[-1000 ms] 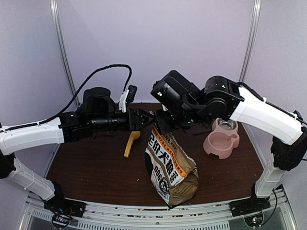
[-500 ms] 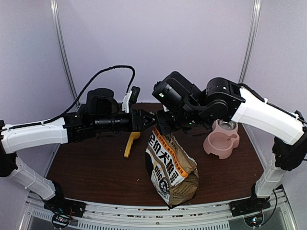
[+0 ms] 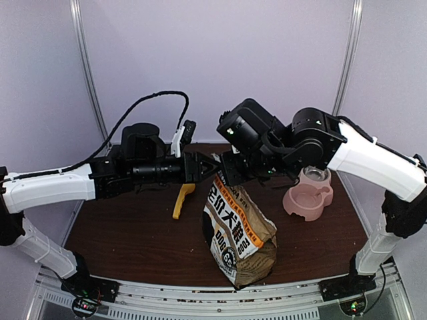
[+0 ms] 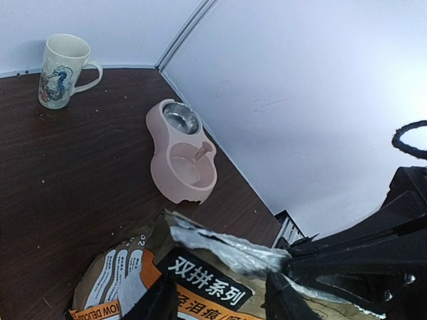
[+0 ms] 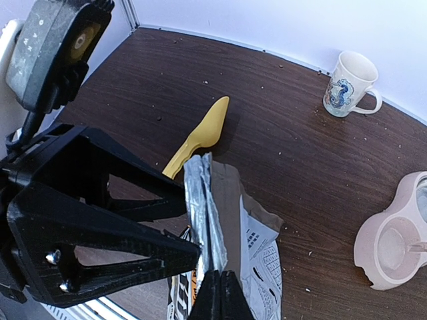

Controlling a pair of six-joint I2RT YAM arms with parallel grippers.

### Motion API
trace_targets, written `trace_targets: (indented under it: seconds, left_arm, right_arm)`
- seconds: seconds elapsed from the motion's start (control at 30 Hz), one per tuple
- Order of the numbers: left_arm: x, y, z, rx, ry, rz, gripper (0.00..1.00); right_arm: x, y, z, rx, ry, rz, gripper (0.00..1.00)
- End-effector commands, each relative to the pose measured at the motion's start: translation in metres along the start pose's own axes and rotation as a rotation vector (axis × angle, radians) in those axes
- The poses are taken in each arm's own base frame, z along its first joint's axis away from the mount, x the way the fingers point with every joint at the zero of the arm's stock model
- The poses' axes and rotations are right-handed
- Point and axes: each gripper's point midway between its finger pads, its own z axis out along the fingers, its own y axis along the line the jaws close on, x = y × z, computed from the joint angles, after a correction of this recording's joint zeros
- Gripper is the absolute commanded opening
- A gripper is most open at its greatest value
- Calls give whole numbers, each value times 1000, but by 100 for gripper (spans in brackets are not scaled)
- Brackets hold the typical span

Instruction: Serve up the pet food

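My right pincer [image 5: 215, 285] is pinching the foil top of the bag [image 3: 237, 230] standing mid-table. My left pincer [image 3: 213, 165] is straddling that top, jaws apart. The pet food is lying hidden inside. The pink bowl [image 3: 293, 203] is sitting far right.

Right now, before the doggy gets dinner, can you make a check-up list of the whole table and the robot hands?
Surface: dark brown table, with small pale specks scattered on it.
Job's things: the pet food bag is upright mid-table with its top pinched flat, and no kibble is showing. To its right is the pink double bowl, no kibble seen in it. To its left the yellow scoop lies flat.
Clutter: a white mug with a blue drawing, upright at the back.
Grippers: the right gripper is shut on the bag's foil top edge. The left gripper is open, fingers either side of that edge.
Cables: a black cable loops above the left arm.
Surroundings: plain pale walls and metal corner posts.
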Motion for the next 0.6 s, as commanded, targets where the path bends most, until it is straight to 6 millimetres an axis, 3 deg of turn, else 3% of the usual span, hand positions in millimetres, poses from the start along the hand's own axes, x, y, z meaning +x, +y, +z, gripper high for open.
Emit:
trace_targets:
  seconds: [0.0,0.23,0.57]
  left_arm:
    - [-7,-10,7,38,-23,5,48]
    - [-12,-14,8,52,-42,10,48]
    - [-30,-26,-7,104,-140,-24,47]
  right_arm:
    - [3,-8,-10,2,0,-3,0]
    - [5,-7,-10,-6,3,-7,0]
    - [6,-10,-10,-1,0,1,0]
